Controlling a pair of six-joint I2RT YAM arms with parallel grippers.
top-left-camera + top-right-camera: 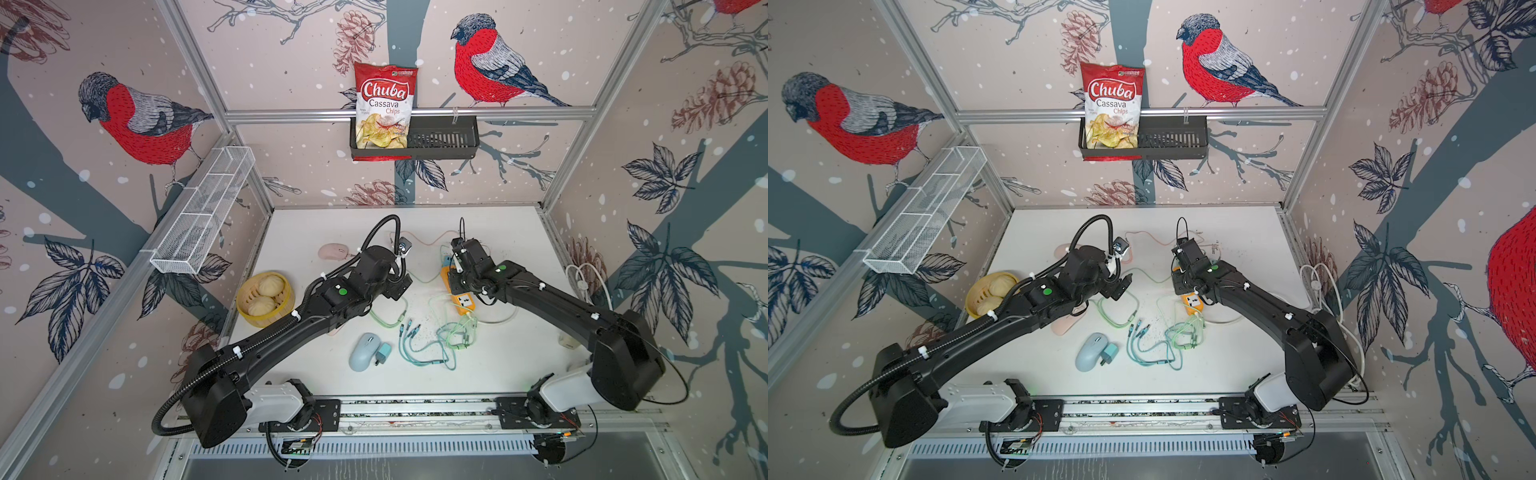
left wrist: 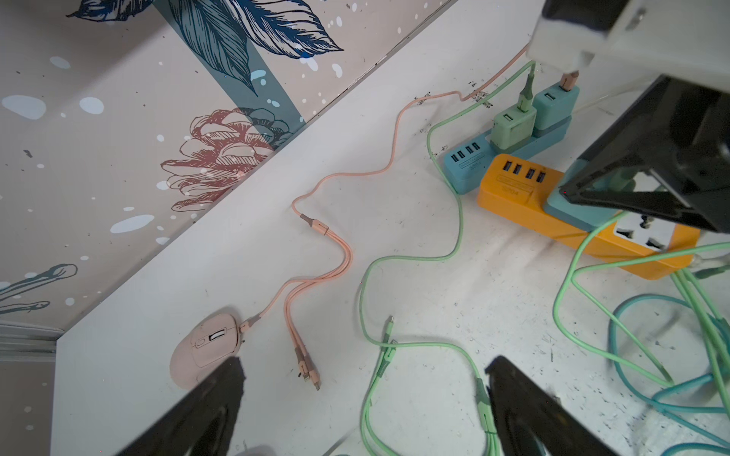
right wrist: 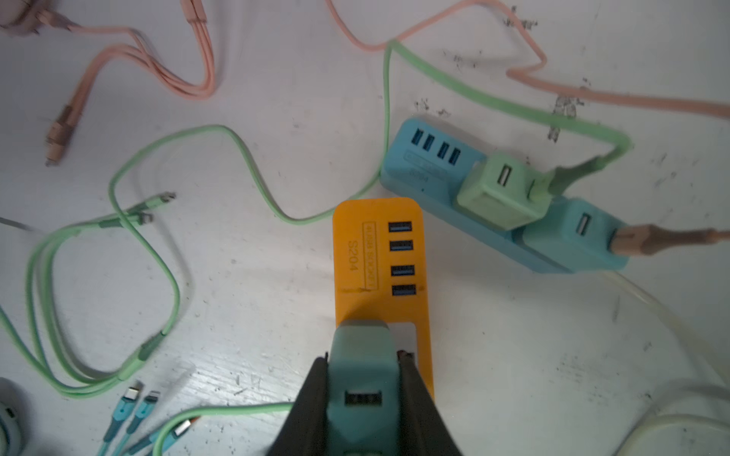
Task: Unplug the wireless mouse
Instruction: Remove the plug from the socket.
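Your right pincer [image 3: 365,357] clamps the teal adapter [image 3: 363,379] on the orange strip [image 3: 355,268] (left pincer [image 2: 365,362] gapes wide, empty); the pink mouse [image 2: 201,351] is not yet unplugged.

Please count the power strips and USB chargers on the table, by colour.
Blue power strip: 1
Orange power strip: 1
Green charger: 1
Teal chargers: 3, one on the blue strip, one in the right gripper, one beside the blue mouse
Total: 6

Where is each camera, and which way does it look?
Top views: overhead at front, looking down on the white table; left arm, right arm show.
Left wrist: on the left arm, facing the pink mouse; open left gripper shows.
Right wrist: on the right arm, looking down; right gripper clamps teal charger on orange strip.
Shared: both wrists see the blue strip.
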